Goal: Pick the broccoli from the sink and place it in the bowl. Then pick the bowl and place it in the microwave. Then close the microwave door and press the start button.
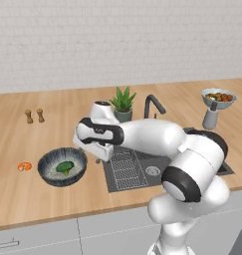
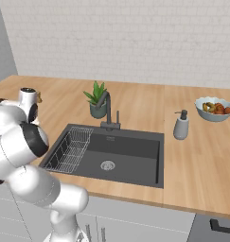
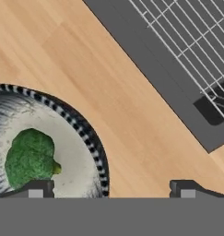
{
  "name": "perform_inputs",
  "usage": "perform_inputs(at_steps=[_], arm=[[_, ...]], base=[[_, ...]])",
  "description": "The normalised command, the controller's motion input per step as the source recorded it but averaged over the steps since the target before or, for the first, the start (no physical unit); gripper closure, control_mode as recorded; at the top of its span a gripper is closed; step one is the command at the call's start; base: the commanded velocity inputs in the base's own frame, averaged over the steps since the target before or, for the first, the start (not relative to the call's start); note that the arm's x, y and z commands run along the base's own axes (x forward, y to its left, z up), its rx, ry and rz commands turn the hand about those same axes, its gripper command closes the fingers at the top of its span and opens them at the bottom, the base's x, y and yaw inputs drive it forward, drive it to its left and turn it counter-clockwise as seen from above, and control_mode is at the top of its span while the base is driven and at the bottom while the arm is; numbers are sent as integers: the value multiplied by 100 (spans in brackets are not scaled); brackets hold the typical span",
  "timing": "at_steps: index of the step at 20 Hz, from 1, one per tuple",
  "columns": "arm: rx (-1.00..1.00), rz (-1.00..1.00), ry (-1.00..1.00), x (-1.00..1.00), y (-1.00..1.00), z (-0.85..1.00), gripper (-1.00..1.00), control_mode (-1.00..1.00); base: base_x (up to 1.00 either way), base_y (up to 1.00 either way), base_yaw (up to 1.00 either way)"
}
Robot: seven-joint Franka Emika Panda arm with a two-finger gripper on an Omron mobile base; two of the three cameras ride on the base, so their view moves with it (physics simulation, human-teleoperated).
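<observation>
One wide-open, empty gripper (image 3: 111,189) straddles the bowl (image 3: 97,152) rim beside bare counter (image 3: 132,120).

You've got two bowls: the dark bowl (image 1: 61,167) and a fruit bowl (image 1: 219,97). One broccoli (image 1: 65,167), one plant (image 1: 123,104), two shakers (image 1: 34,116), one soap dispenser (image 2: 181,125).

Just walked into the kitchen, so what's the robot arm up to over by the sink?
The white robot arm is working at the wooden counter left of the dark grey sink. The small green broccoli floret already lies in the wide dark speckled bowl. The gripper hangs over the bowl's rim nearest the sink, jaws open and holding nothing. The bowl has not been lifted yet.
</observation>
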Motion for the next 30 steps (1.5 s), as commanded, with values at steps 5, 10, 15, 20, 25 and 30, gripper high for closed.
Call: perform_inputs(at_steps=[5,10,15,20,25,30], arm=[[1,3,0,28,6,-54,-100,-100],[0,2,0,29,23,-27,-100,-100],[0,2,0,12,13,-25,-100,-100],[0,1,-1,-5,13,-32,100,-100],[0,0,-7,-21,8,-14,100,-100],[0,-7,-1,-56,-5,1,100,-100]], base=[[0,0,0],[0,0,0],[0,0,0],[0,0,0],[0,0,0],[0,0,0]])
